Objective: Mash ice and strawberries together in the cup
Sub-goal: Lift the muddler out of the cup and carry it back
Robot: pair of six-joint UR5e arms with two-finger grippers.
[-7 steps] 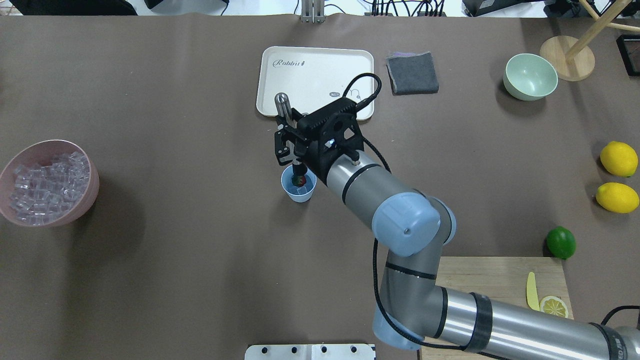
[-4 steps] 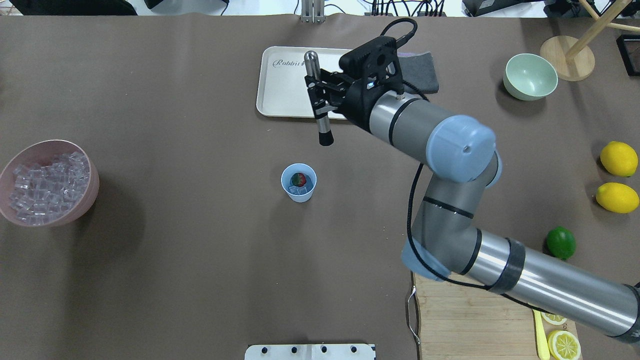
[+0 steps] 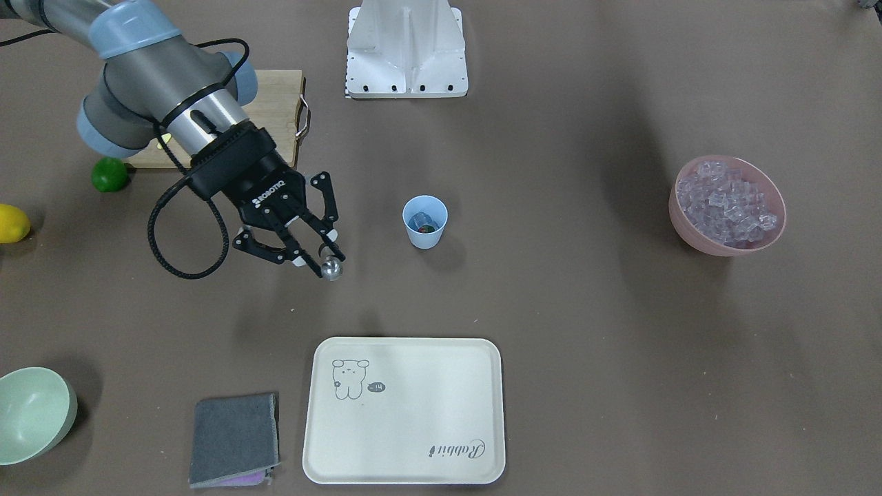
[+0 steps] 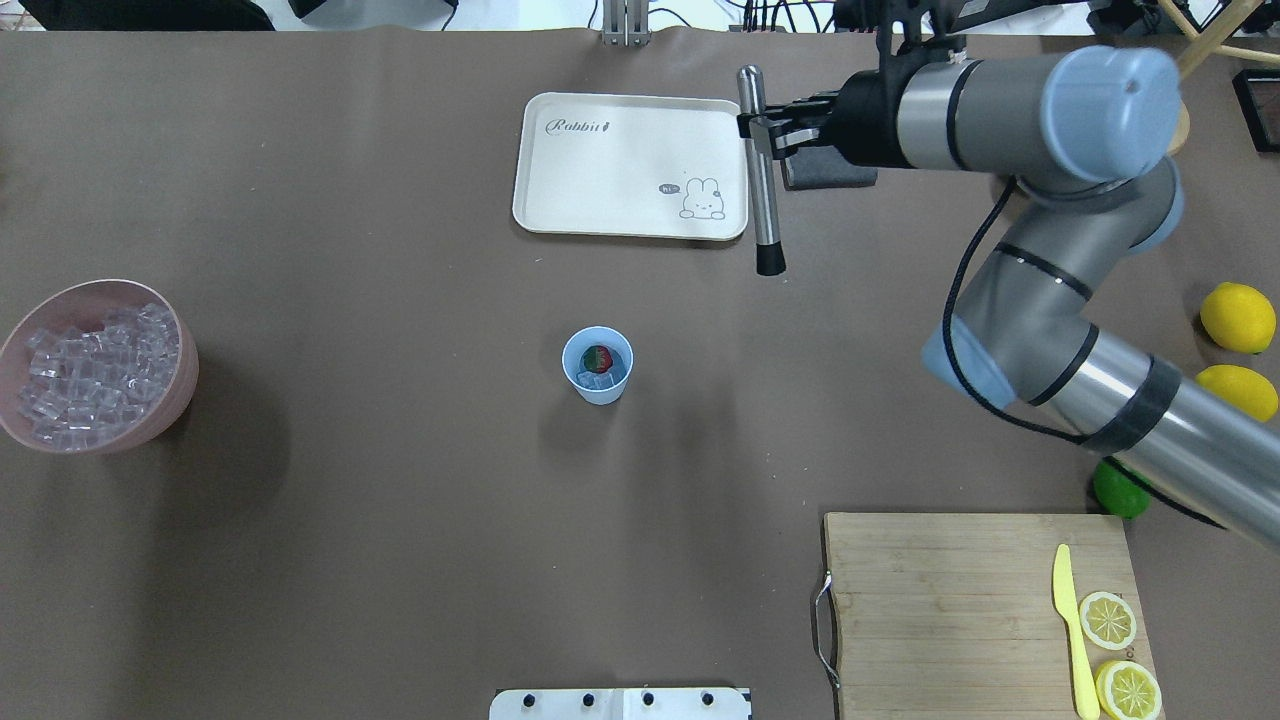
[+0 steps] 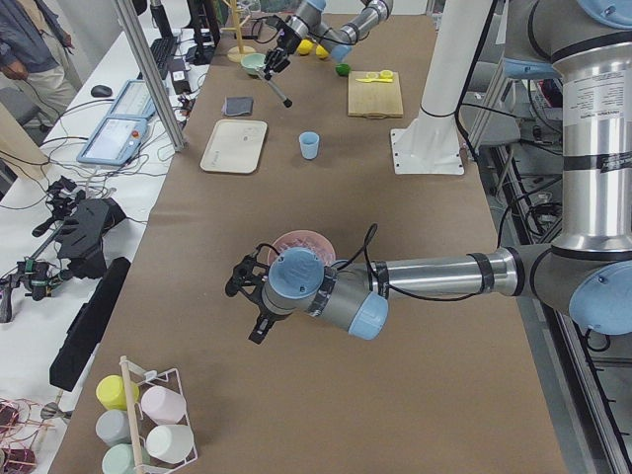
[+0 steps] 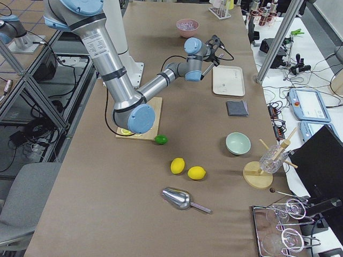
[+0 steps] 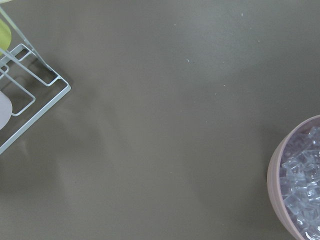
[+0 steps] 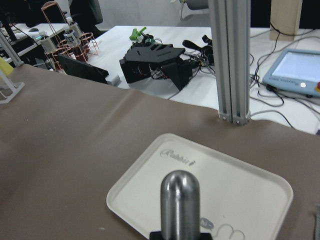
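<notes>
The light-blue cup stands upright mid-table. Inside it lie a red strawberry and a few pieces of clear ice. My right gripper hangs in the air beyond the cup, shut on a steel muddler with a black tip, by the tray's right edge. Much more ice fills the pink bowl at the far left. My left gripper hovers near that bowl, wide open.
A cream tray and a grey cloth lie at the far side. A pale-green bowl, two lemons, a lime and a cutting board with a knife occupy the right. A wire rack stands beside the left arm.
My right gripper has lifted the muddler out of the cup and swung it away to the far right, past the tray's right edge. The cup has stayed put.
</notes>
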